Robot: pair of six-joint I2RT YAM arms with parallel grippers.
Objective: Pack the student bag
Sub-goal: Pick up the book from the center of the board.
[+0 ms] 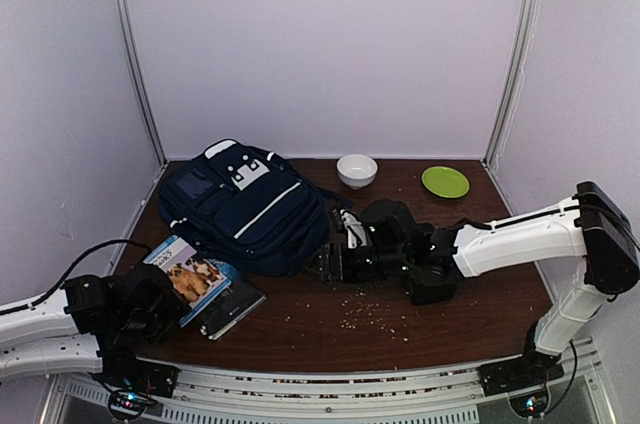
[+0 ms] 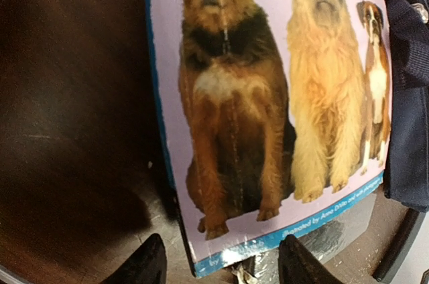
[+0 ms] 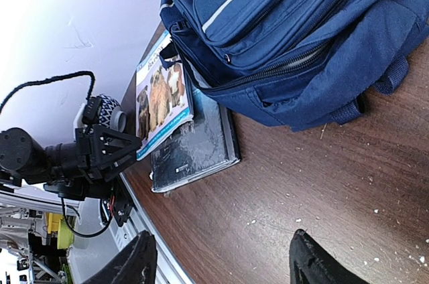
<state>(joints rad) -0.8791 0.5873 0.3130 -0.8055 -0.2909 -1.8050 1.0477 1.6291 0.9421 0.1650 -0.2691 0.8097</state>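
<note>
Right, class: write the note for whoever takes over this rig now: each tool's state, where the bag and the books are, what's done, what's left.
Left tool: open, empty, over the dog-picture book with blue border.
Right tool: open, empty, beside the large navy-blue fabric backpack.
Backpack lies flat on the brown wooden table; dog book sits on a dark glossy book, next to it.
Done: nothing visibly packed.
To do: get both books into the backpack.

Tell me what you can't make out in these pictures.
- dog book title: cut off at the left wrist view's top edge.
- dark book cover: under the dog book, glare in right wrist view.
- student bag contents: hidden by its fabric, every view.
</note>
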